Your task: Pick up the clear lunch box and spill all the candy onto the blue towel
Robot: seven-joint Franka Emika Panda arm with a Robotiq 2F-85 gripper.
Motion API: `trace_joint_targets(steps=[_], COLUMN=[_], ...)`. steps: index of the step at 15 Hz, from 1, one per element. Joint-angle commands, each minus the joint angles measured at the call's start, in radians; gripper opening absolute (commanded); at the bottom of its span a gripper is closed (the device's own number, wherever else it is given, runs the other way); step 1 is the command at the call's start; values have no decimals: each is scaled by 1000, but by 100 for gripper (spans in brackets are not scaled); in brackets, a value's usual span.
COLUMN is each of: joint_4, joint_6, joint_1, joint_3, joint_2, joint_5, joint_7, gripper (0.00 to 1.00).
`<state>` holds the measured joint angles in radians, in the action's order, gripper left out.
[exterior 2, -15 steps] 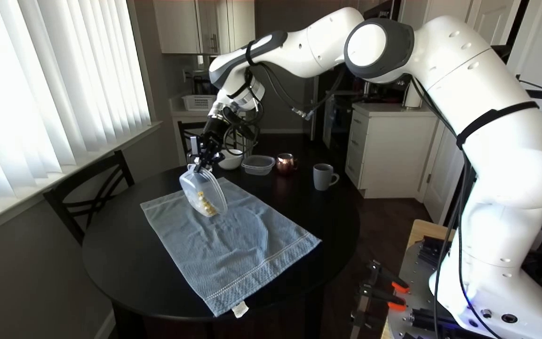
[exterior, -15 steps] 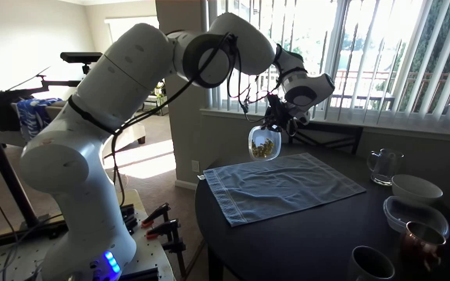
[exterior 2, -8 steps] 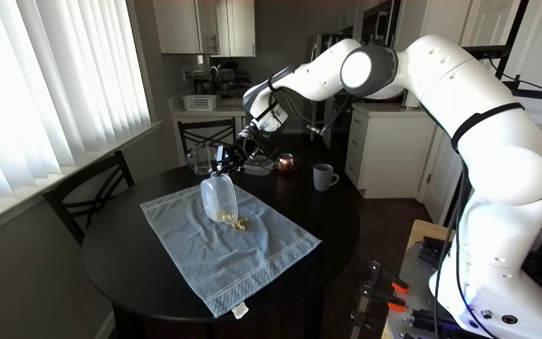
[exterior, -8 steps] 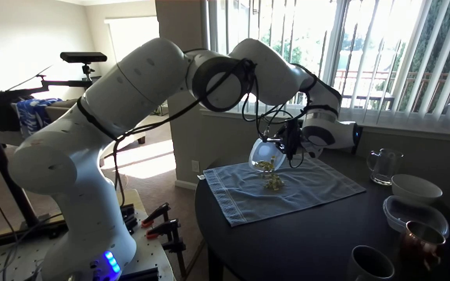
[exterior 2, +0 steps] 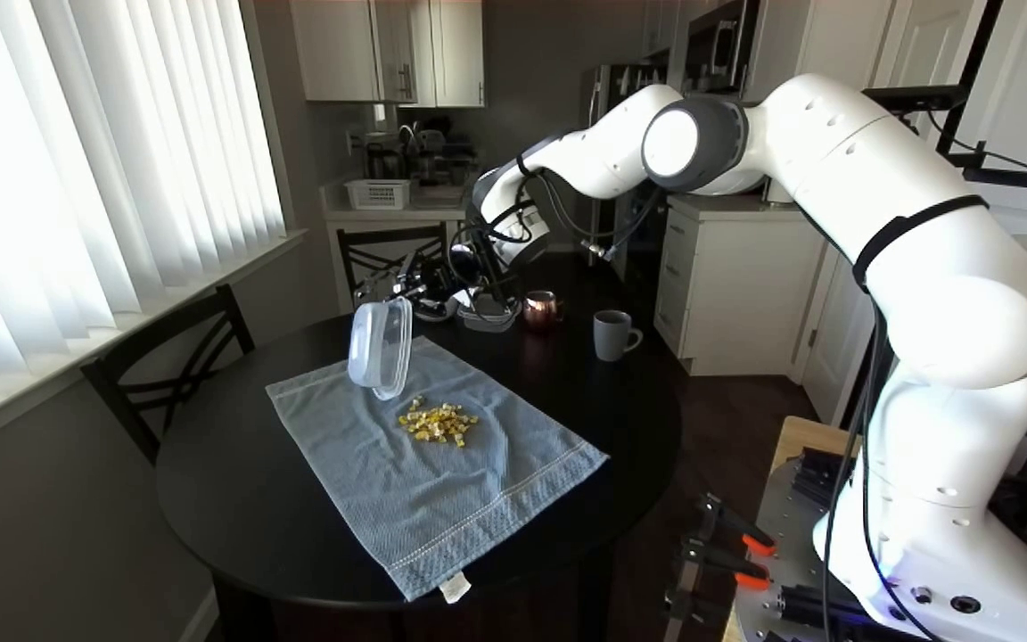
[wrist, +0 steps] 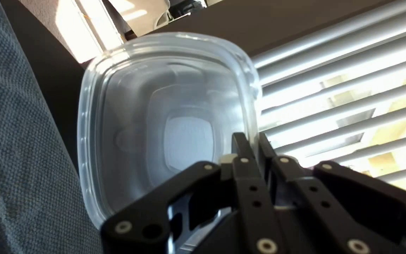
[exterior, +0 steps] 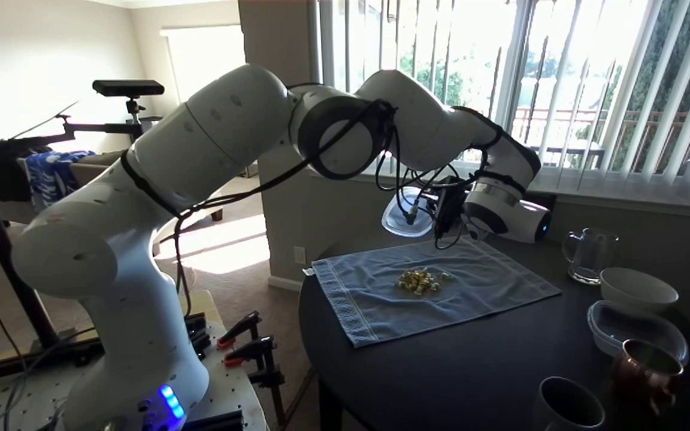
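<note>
Pinching tight with my claw (wrist: 252,138), I hold the clear lunch box (wrist: 167,123) aloft by one edge, tipped on its side; lower down, the candy (exterior 2: 438,423) lies heaped on the blue towel (exterior 2: 442,486).

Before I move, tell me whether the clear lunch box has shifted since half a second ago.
Yes: in an exterior view, the clear lunch box has moved up and toward the picture's left, judged against the blue towel.
</note>
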<state>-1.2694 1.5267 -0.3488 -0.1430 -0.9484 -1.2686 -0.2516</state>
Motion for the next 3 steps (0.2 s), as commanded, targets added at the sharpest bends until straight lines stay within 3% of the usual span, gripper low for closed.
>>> trace_joint_targets(steps=[1,3], joint_4=[8,12], joint_6=[-25,-16], joint_1=[31,47], joint_3=[46,65], joint_2=[4,6], joint_5=[-47,-49], joint_7=[-1,10], gripper=[2,2])
